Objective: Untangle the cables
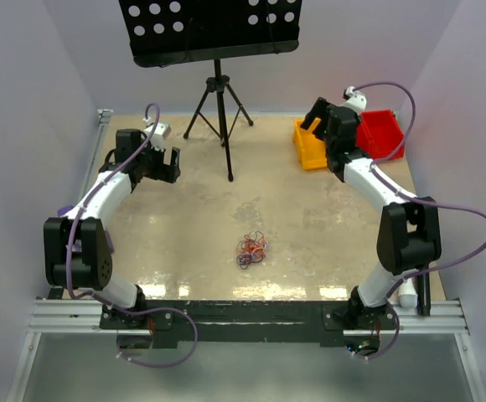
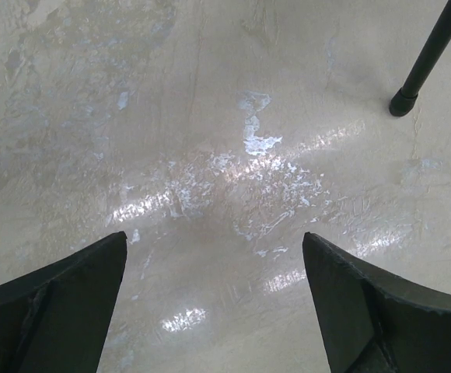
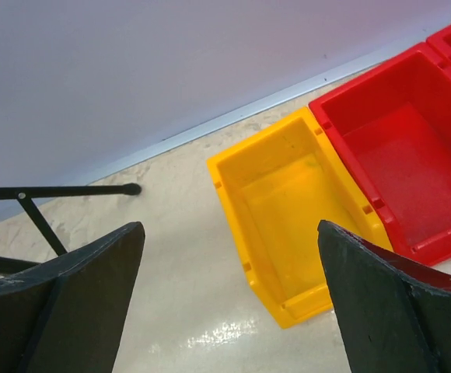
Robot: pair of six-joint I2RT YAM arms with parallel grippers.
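Observation:
The cables (image 1: 252,249) are a small tangled bundle of thin red, orange, purple and white wires lying on the table's middle, nearer the front. They show in neither wrist view. My left gripper (image 1: 166,165) is open and empty at the far left, well away from the bundle; its view (image 2: 214,237) shows only bare tabletop between the fingers. My right gripper (image 1: 318,117) is open and empty at the far right, above the yellow bin; in its own view (image 3: 231,229) the fingers frame the bin's near corner.
A yellow bin (image 1: 309,147) (image 3: 288,210) and a red bin (image 1: 380,132) (image 3: 396,155) stand side by side at the back right, both looking empty. A black tripod music stand (image 1: 218,100) stands at the back middle; one foot (image 2: 403,102) shows near my left gripper.

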